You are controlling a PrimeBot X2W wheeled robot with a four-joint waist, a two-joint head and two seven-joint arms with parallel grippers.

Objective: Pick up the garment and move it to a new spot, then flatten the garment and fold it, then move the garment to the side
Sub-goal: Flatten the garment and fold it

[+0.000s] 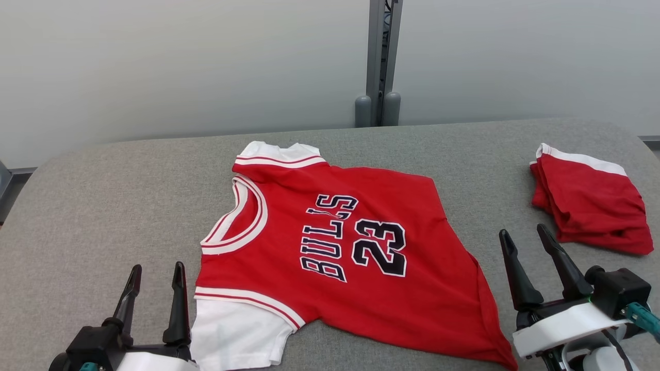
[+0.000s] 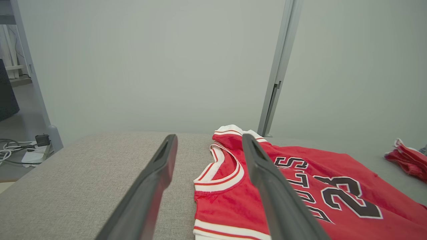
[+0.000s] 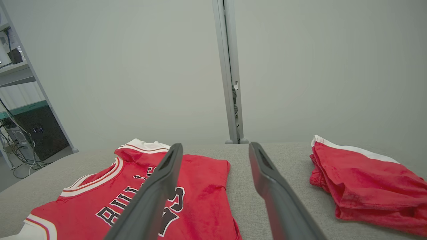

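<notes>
A grey fabric tabletop [image 1: 103, 206] runs across the scene, with a pale wall behind it and a grey metal post [image 1: 380, 62] rising at the far middle. The garment [image 1: 340, 247], a red basketball shirt with white sleeves and red-and-white trim, lies spread face up near the middle of the tabletop. It is turned sideways: the neck opening points to the robot's left and the hem to its right. Dark letters edged in white read "BULLS" above the number 23. The cloth is mostly smooth, with slight wrinkles along the hem and the near right corner drawn out to a point. The left claw [image 1: 158, 267] sits at the near left, its two dark fingers parted and holding nothing, just beside the near white sleeve. The right claw [image 1: 522, 230] sits at the near right, fingers likewise spread and empty, between the garment's hem and a second red cloth [image 1: 593, 206]. That cloth, with a white band along its far edge, lies folded in a loose pile at the right edge of the tabletop, well apart from the garment.
</notes>
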